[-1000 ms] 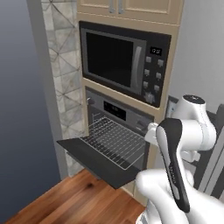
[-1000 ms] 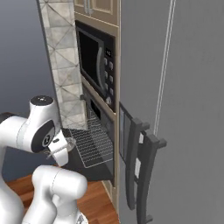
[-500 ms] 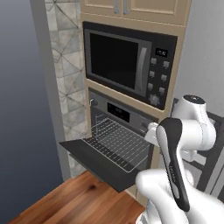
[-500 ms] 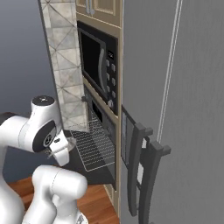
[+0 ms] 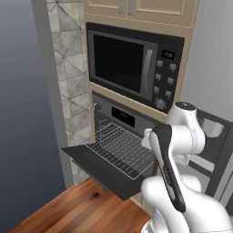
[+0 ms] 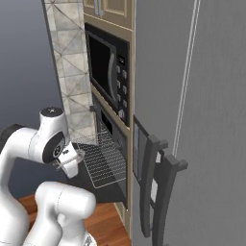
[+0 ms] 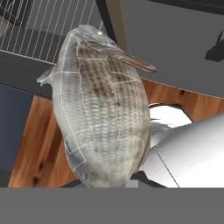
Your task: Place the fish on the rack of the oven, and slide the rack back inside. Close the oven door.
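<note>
My gripper (image 6: 71, 162) is shut on the fish (image 7: 103, 109), a pale grey-silver fish with darker scale markings that stands large in the hand view and hides the fingertips. The fish hangs over the wood floor, in front of the oven, at about the height of its open door. The oven door (image 5: 88, 160), a flat black panel, lies dropped open. The silver wire rack (image 5: 120, 146) is pulled out over the door with nothing on it. In the right base view the rack (image 6: 103, 161) sits just right of my hand.
A black microwave (image 5: 132, 63) sits above the oven. A tiled column (image 5: 68, 68) stands left of it. A grey fridge with dark curved handles (image 6: 158, 185) rises on the right. Wood floor (image 5: 82, 205) lies below the open door.
The whole picture has shifted, so the base has moved relative to the oven. The fish stays in the shut gripper, and door and rack stand as before.
</note>
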